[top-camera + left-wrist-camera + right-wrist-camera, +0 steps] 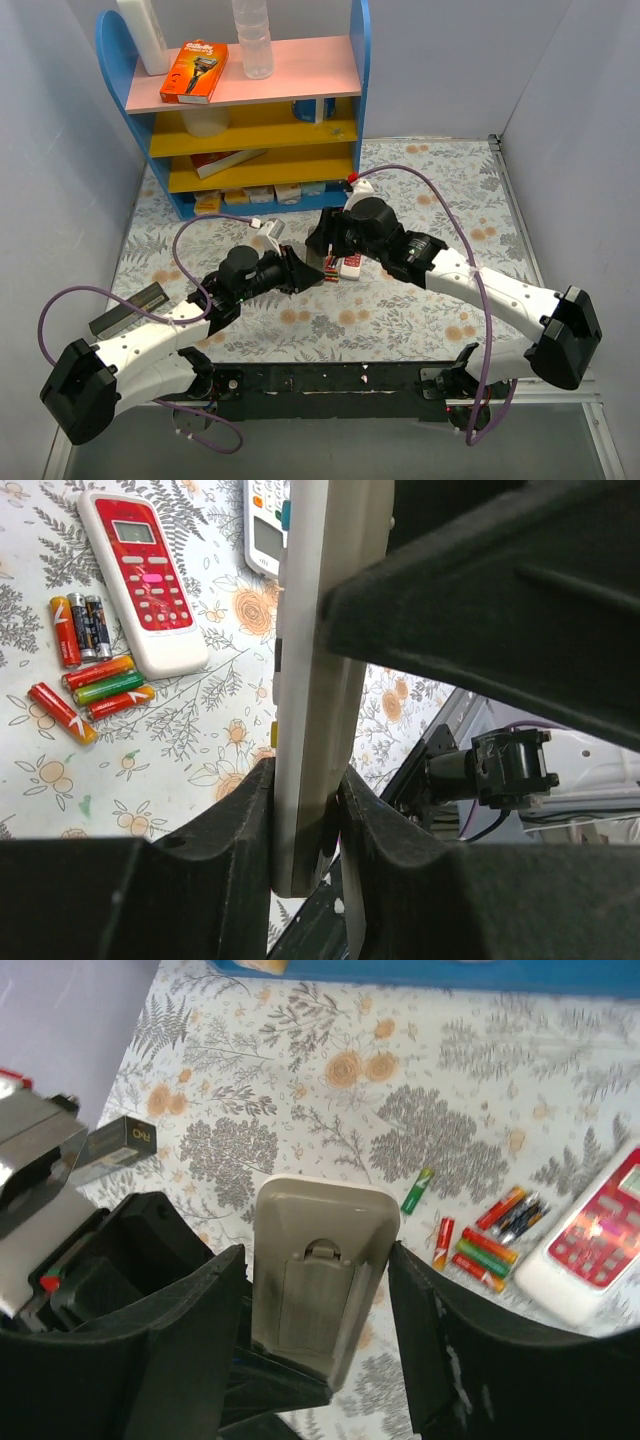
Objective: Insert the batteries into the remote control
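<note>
Above floral tablecloth [420, 180], left hand [305, 780] clamps the remote control [320, 630]; right hand [315, 1260] straddles it, spread wide.

- remote control [320, 1260]: off-white back;
- batteries [108, 687]: red, orange, green, some black;
- second remote [143, 580]: red face, white rim;
- tablecloth [440, 160]: white, grey leaves, orange flowers;
- shelf [300, 65]: blue sides, pink top, yellow boards
</note>
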### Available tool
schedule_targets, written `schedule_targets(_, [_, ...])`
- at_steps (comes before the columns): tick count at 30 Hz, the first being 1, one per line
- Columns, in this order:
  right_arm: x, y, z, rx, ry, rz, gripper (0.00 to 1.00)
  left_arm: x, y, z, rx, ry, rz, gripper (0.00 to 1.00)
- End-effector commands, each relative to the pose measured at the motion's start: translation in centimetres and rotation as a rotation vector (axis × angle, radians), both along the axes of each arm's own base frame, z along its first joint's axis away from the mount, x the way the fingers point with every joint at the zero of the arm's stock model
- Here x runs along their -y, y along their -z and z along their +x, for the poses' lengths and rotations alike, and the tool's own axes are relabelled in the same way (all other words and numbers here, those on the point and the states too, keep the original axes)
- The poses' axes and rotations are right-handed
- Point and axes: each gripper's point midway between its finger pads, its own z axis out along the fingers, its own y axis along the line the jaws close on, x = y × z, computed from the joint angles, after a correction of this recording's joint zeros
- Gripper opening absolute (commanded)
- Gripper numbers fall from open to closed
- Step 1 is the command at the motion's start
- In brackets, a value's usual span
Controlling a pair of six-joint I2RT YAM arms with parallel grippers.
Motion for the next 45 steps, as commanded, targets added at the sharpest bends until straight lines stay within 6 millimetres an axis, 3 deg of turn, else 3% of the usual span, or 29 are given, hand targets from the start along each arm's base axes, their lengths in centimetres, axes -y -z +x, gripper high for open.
schedule_targets(1, [-0.6,-6.6,0.2,0.351,-0.143,0.067,0.68,-1.3,2.3,-0.9,-0.138,-0.053,0.021,0.0])
schedule_targets(2, [-0.4,-6.4,0.0,0.39,-0.176,0.044,0.78,-1.5,2.6,-1.0,-0.151,-0.062,0.028,0.0])
schedule_targets(5, [0.6,-7.3,-0.3,0.486,-0.223,-0.021,0.9,-2.0,2.9,-1.1,-0.17,-0.081,0.036,0.0])
schedule_targets(8, [0.7,-7.9,-1.0,0.577,-0.333,-0.082,0.9,-2.2,3.0,-1.5,-0.192,-0.066,0.048,0.0])
schedule_targets(12, [0.5,-7.0,-2.9,0.651,-0.555,-0.118,0.9,-2.1,2.6,-2.3,-0.194,0.002,0.043,0.0])
schedule_targets(20, [0.6,-3.3,-6.6,0.797,-0.905,-0.16,0.89,-1.7,1.7,-4.1,-0.164,0.112,0.017,0.0])
schedule_targets(30, [1.5,-2.1,-7.0,0.778,-0.992,-0.151,0.86,-2.0,0.8,-4.1,-0.104,0.113,0.009,0.0])
schedule_targets(45, [0.0,-2.1,-5.6,0.79,-0.983,-0.151,0.76,-1.7,0.2,-4.1,-0.068,0.144,0.009,0.0])
